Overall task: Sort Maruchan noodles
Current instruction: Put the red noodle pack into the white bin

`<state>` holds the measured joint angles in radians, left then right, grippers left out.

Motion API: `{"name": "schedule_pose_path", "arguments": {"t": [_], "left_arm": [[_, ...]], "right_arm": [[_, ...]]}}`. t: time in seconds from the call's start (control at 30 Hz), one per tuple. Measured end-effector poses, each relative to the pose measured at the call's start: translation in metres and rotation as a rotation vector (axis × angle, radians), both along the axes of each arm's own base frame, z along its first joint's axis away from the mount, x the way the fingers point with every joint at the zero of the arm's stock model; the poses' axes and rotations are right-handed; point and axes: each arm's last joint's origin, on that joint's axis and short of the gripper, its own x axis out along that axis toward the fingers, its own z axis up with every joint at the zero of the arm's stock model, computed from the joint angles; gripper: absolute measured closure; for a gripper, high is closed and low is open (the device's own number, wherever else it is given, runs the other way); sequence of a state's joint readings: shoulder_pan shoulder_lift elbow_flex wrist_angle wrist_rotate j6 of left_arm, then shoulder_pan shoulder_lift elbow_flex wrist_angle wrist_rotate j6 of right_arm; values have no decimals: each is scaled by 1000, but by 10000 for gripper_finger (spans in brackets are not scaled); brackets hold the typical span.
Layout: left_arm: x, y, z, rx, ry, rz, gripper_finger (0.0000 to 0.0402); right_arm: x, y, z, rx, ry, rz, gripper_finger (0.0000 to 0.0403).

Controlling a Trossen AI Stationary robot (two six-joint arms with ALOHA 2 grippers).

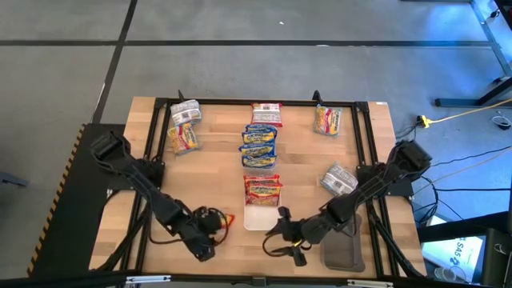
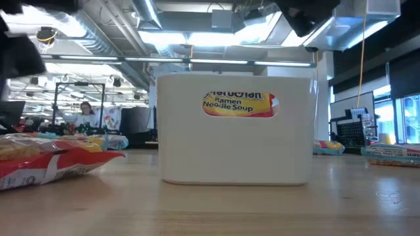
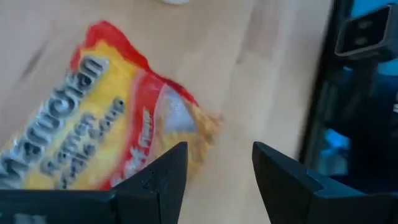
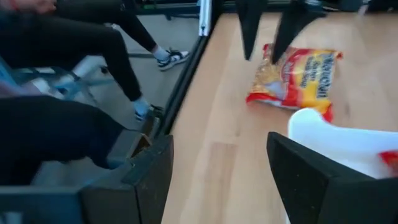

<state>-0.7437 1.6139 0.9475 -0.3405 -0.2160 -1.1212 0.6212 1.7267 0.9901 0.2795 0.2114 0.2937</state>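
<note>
A red-orange Maruchan packet point(image 3: 93, 124) lies flat on the table near the near edge point(image 1: 222, 218), left of the white tray point(image 1: 258, 216). My left gripper point(image 3: 217, 168) is open just above that packet's end, one finger over its edge; it also shows in the right wrist view point(image 4: 267, 43). Two more red-orange packets lie in the white tray, one showing through the slot in the tray wall point(image 2: 239, 105). My right gripper point(image 4: 217, 162) is open and holds nothing, raised at the tray's near right corner point(image 1: 286, 236). Other packets lie across the table's far half.
Four blue-yellow packets point(image 1: 259, 146) lie in a row behind the tray, a red one point(image 1: 266, 112) beyond them. Silver-grey packets point(image 1: 186, 112) point(image 1: 340, 178) and yellow-red ones point(image 1: 184, 138) point(image 1: 328, 120) lie at the sides. A dark grey tray point(image 1: 344, 252) sits near right. A person's legs point(image 4: 93, 50) show beyond the table edge.
</note>
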Motion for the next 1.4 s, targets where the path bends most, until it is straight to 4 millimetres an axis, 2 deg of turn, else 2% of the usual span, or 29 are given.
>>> {"name": "schedule_pose_path", "arguments": {"t": [0.17, 0.33, 0.47, 0.57, 0.73, 0.97, 1.1, 1.2, 1.4], "left_arm": [[-19, 2, 25, -60, 24, 93, 227], [-57, 5, 42, -1, 17, 236, 227], [-83, 12, 44, 32, 68, 412, 227], [-93, 14, 42, 25, 112, 523, 227], [-93, 19, 25, -17, 87, 606, 227], [-88, 30, -21, -163, 37, 644, 227], [-86, 35, -40, -283, -25, 631, 227], [-83, 37, -46, -337, -67, 606, 227], [-80, 41, -47, -310, -86, 605, 225]], "right_arm": [[9, 5, 2, -58, -46, 6, 169], [21, 13, -1, -120, -69, -5, 169], [39, 21, -2, -145, -65, -6, 169], [54, 25, -4, -170, -29, -16, 169], [82, 25, -13, -200, 20, -44, 169], [112, 26, -29, -219, 56, -62, 169], [125, 28, -37, -233, 50, -49, 169], [128, 26, -44, -245, 61, -49, 169], [131, 21, -44, -258, 61, -56, 169]]}}
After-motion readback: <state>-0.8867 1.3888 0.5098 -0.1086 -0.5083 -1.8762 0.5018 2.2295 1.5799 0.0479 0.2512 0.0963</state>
